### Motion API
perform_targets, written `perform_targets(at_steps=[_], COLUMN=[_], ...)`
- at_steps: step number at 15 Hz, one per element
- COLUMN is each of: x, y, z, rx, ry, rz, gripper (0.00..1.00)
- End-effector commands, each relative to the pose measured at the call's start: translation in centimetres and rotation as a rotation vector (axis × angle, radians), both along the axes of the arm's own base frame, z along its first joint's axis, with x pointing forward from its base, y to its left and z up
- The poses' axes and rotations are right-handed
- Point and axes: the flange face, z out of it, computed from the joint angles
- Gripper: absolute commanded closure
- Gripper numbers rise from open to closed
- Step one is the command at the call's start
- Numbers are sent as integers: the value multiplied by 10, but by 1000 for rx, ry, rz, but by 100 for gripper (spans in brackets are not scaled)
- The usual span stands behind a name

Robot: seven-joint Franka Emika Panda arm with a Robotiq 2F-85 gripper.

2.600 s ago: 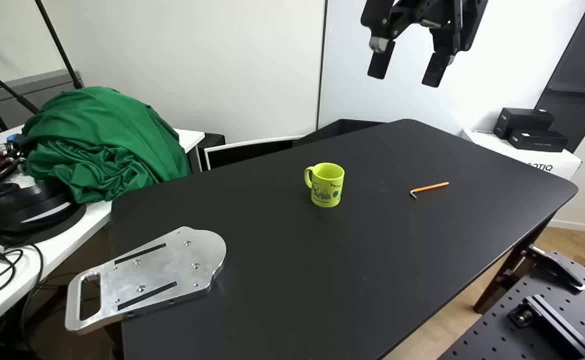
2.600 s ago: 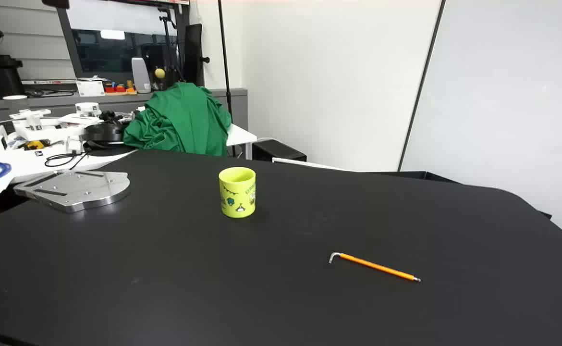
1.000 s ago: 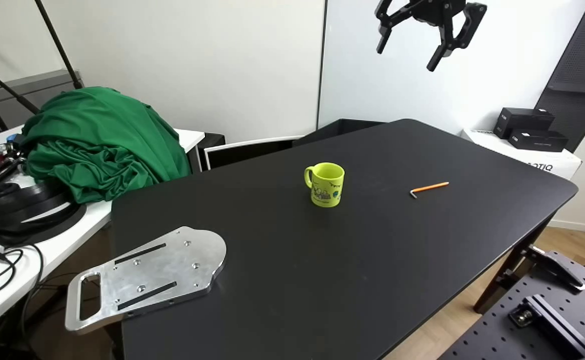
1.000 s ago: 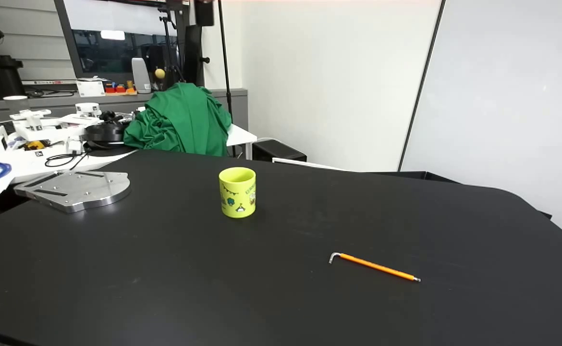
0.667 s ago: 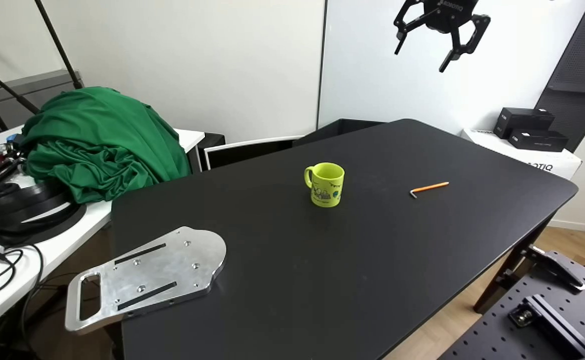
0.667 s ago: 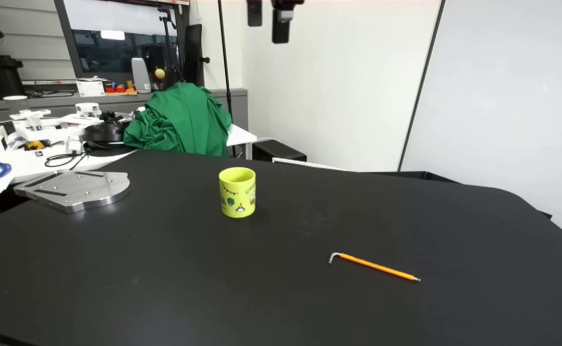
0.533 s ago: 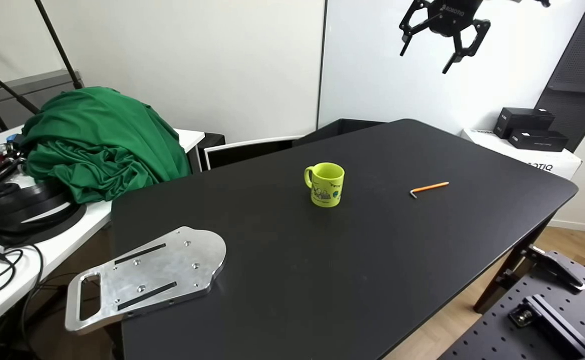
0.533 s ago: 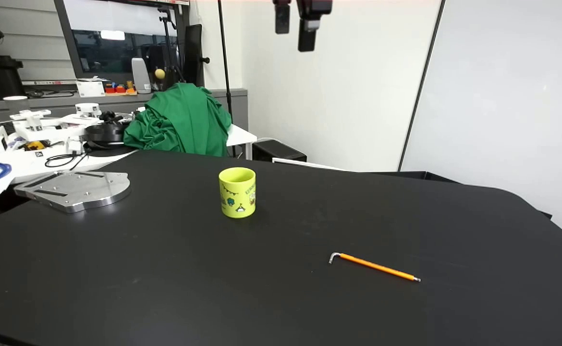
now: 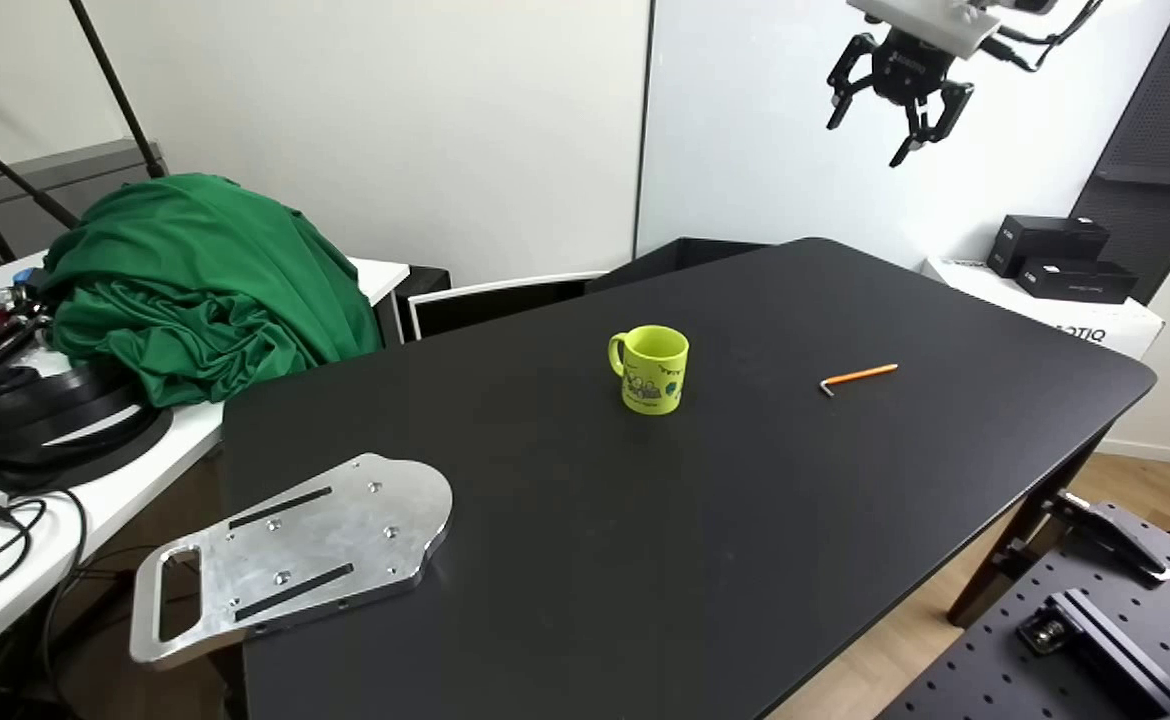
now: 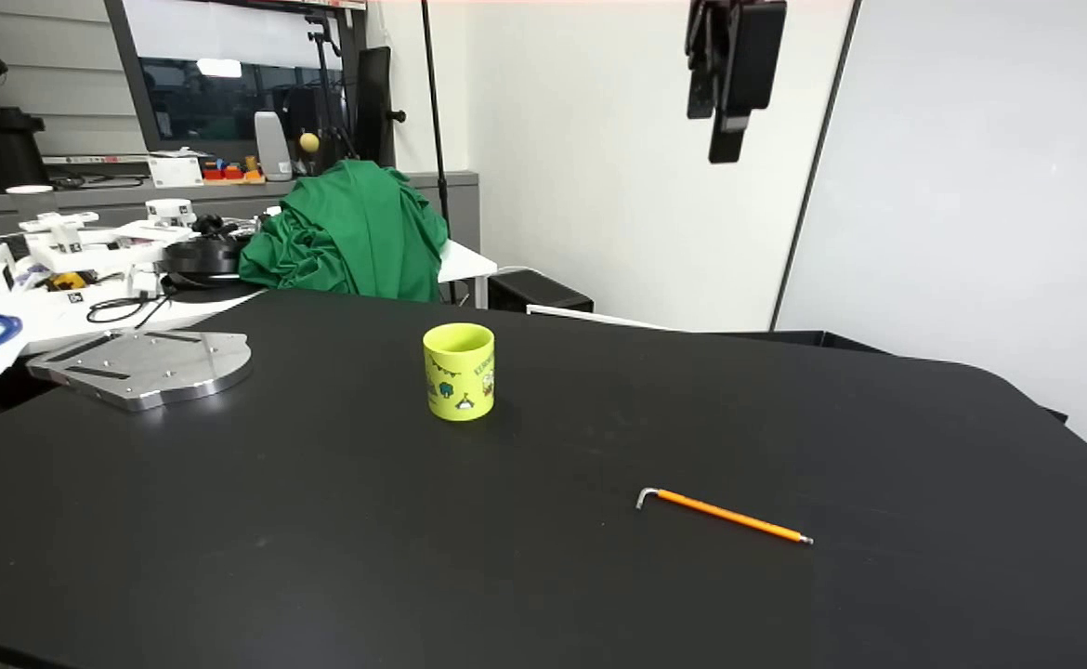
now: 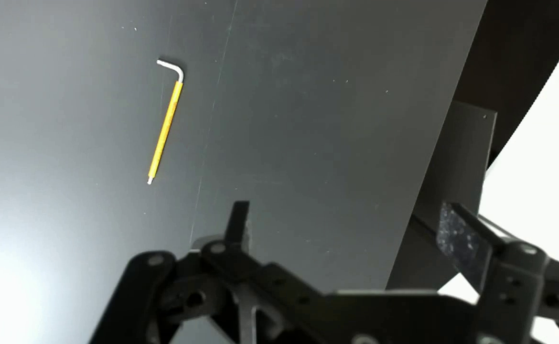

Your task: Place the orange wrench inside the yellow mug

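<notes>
The orange wrench lies flat on the black table in both exterior views (image 9: 861, 375) (image 10: 729, 517); its bare bent end is silver. It also shows at the upper left of the wrist view (image 11: 166, 129). The yellow mug stands upright on the table in both exterior views (image 9: 653, 385) (image 10: 459, 381), handle visible in only one of them; it is out of the wrist view. My gripper (image 9: 863, 146) is open and empty, high above the table's far part. It also shows at the top of an exterior view (image 10: 713, 139). In the wrist view its fingers (image 11: 344, 204) are wide apart, with the wrench ahead of and left of them.
A silver metal plate (image 9: 295, 555) lies at the table's edge, away from the wrench. A green cloth (image 9: 205, 290) lies on a white side table. A black bin (image 9: 680, 258) stands behind the table. A perforated black cart top (image 9: 1075, 620) is beside the table.
My gripper has moved right and away in an exterior view, and turned. In the other view it has come in from the upper left, moving right and down. Wrench and mug have not moved.
</notes>
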Motion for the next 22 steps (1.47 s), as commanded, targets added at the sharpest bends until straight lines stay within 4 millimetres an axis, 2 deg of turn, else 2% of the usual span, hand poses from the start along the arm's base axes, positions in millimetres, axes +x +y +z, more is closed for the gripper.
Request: perform_targets(at_steps=[1,4,5,6,9,18,22], x=[16,16,17,10,12,13,7], y=[-19,-30,-27,-26,-26,-27,-37], z=[-32,-64,-71,-65,-79,-77,-116], rx=[18,26,68,39,55,56,13], ry=[8,22,21,27,39,34,58], rz=[-190,-333,-330,-267,-290,-294,-381], gripper=[0,0,0,0,0,0,0])
